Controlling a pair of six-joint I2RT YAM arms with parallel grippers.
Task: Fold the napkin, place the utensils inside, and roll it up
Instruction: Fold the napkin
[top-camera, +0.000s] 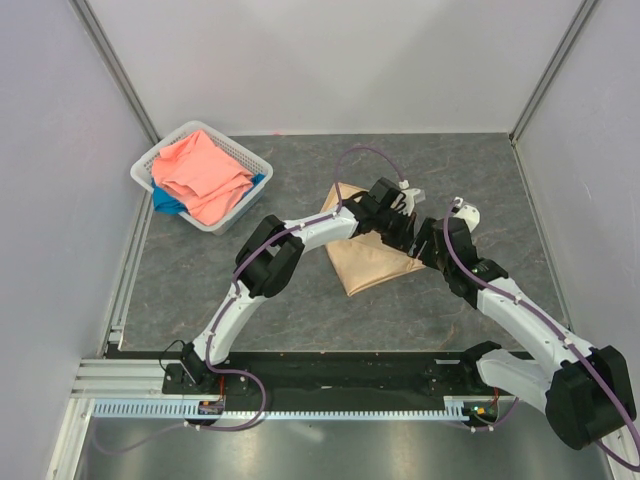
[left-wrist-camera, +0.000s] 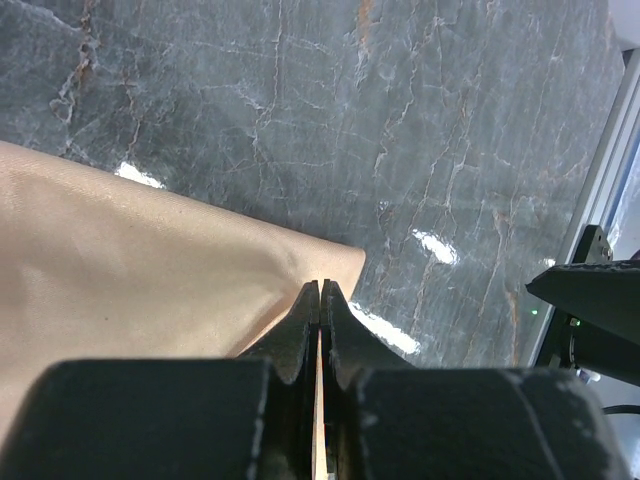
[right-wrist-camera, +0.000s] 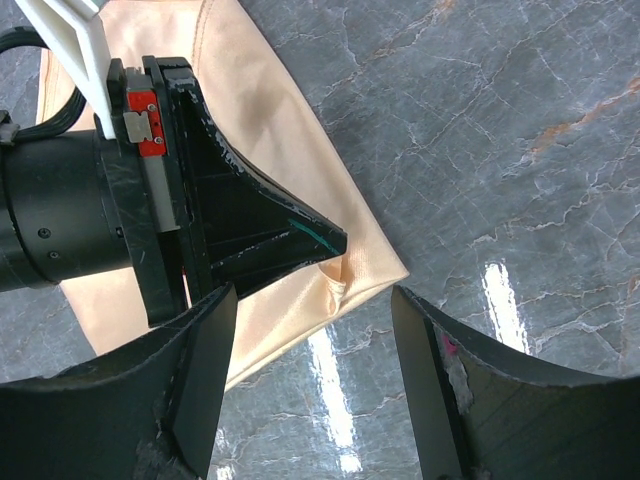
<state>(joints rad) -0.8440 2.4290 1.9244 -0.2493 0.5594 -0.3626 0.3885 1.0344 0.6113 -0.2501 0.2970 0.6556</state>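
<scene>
Grey marbled stone forms the counter, closed in by pale walls on three sides. At far left, toward the back, a white slotted basket holds a crumpled coral-pink cloth with a blue cloth tucked under it, well apart from your work.

Moving to the centre, the napkin lies flat on the counter as a shiny peach-gold, roughly rectangular fold, with one corner pointing toward the right arm. Your left tool is clenched on that corner: its fingers are pressed together with only a thin sliver of cloth showing between them, and the fabric puckers at the tip.

Just to the right, your right tool is spread wide and holds nothing. Its fingers straddle the same corner, very close to the left tool's tip. No fork shows in any view.

Several things could go wrong here. The pinch catches very little of the satin, so a quick pull could let the slick cloth slide free. If it holds, a low drag might shift the whole napkin across the counter and undo the fold. The two tools are also crowded together, so closing or advancing the right one carelessly could knock the left tool or snag the wrong layer.
</scene>
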